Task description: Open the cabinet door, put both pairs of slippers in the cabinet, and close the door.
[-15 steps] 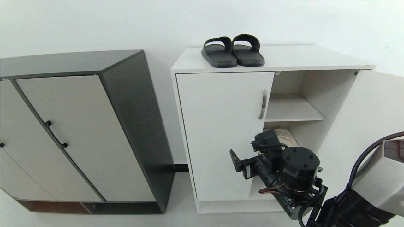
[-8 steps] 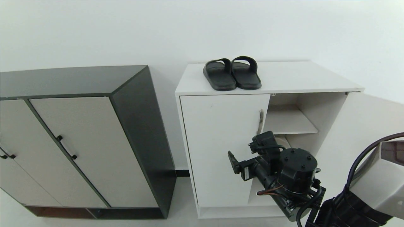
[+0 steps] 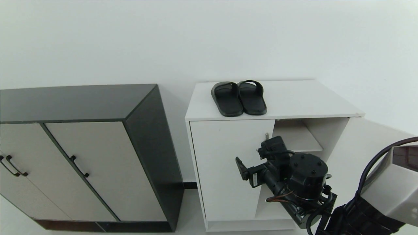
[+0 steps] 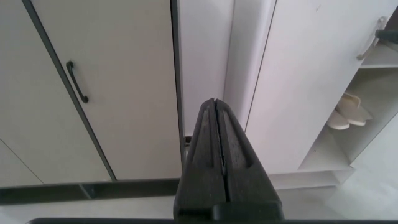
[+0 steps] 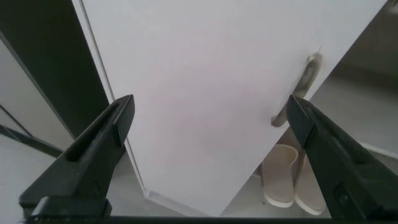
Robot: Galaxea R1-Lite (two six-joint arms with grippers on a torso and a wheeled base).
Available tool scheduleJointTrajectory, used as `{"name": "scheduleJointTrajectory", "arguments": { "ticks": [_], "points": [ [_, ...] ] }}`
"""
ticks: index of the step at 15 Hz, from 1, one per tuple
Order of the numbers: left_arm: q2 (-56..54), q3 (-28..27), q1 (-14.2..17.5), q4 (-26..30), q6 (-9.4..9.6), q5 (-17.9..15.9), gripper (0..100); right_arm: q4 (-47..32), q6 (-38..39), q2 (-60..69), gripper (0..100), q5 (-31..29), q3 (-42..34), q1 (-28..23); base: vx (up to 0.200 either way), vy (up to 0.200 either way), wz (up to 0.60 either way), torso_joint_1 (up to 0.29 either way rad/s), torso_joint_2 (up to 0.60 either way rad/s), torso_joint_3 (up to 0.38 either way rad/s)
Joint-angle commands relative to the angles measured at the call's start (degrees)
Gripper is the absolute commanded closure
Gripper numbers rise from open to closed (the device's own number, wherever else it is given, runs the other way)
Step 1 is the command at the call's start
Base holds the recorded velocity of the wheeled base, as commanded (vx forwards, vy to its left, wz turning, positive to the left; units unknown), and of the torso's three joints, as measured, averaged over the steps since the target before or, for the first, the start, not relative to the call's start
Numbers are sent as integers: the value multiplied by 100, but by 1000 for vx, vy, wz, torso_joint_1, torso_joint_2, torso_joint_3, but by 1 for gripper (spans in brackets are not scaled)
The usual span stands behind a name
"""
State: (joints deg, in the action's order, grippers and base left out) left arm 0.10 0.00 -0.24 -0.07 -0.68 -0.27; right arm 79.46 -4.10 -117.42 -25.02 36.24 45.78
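R hand (image 5: 210, 106) hangs spread wide and empty in front of the white cabinet's (image 3: 300, 98) closed left door (image 3: 228, 169), its metal handle (image 5: 303, 87) just ahead of one finger. L hand (image 4: 215, 107) is pressed fully closed on nothing, pointed low at the gap between this cabinet and the dark cabinet (image 3: 143, 143) beside it. The white cabinet's right half stands open. A pale pair of slippers (image 5: 292, 183) lies inside on a lower shelf, under the bare shelf (image 3: 295, 138). The black pair of slippers (image 3: 239, 98) sits side by side on the cabinet top, near its left end, well above the R hand. Judging by this, the job is approx. halfway: 1 pair stowed, 1 to go, door-closing last. The next move likely calls for raising the R hand to the top, closing on the black pair w/o knocking it off the edge, then lowering it into the open half.
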Motion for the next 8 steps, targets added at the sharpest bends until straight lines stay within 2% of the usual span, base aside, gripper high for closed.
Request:
{"name": "scheduleJointTrajectory", "arguments": {
  "ticks": [1, 5, 8],
  "points": [
    [-1, 0, -2, -1, -2, 0, 100, 8, -3, -9, 0, -3, -3, 2, 0, 0, 0, 212, -525, -305],
    [-1, 0, -2, -1, -2, 0, 100, 87, -12, -9, 0, 102, -12, 10, 0, 0, 0, 211, -511, -290],
    [-1, 0, -2, -1, -2, 0, 100, 210, -232, 26, 0, 137, -38, 10, 0, 0, 0, 66, -131, -82]
  ]
}}
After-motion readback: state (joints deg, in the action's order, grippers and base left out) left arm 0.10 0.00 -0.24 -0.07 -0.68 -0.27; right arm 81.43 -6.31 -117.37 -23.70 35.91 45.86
